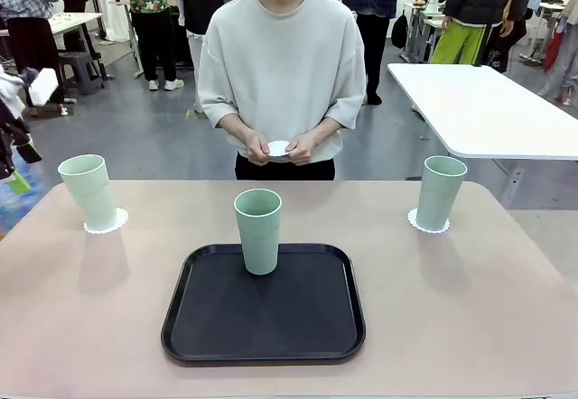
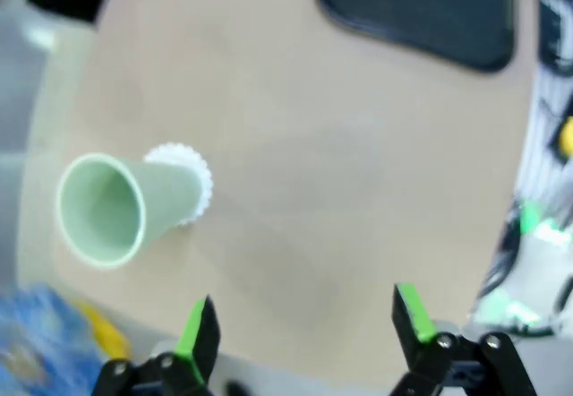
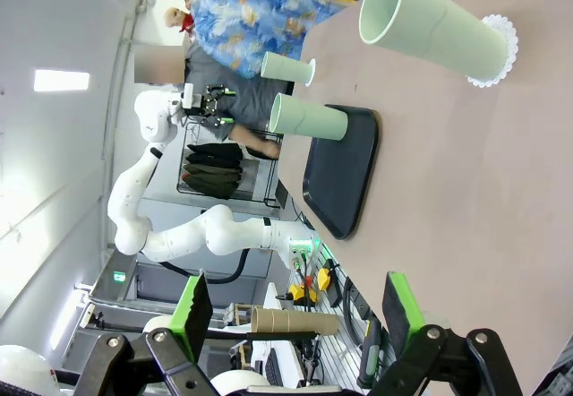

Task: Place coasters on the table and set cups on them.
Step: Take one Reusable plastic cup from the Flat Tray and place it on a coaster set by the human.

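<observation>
Both arms' jaws stand open and empty while the third cup (image 1: 258, 231) waits upright on the tray (image 1: 194, 327) (its coaster (image 1: 279, 149) sits in the person's hands (image 1: 305, 150)), so I'd grip it mid-height, squarely, once that coaster lies on the table (image 1: 470, 309).

Front view: bright, even overhead light. The cups (image 1: 90, 191) cast soft, faint shadows toward the near edge of the tabletop (image 1: 452, 327), and the black tray (image 1: 262, 327) carries a dull sheen. Left wrist view: blurred throughout, worst at the corners. Right wrist view: sharp, with wide-angle stretching at the edges and a glaring ceiling light panel (image 3: 61, 80).
</observation>
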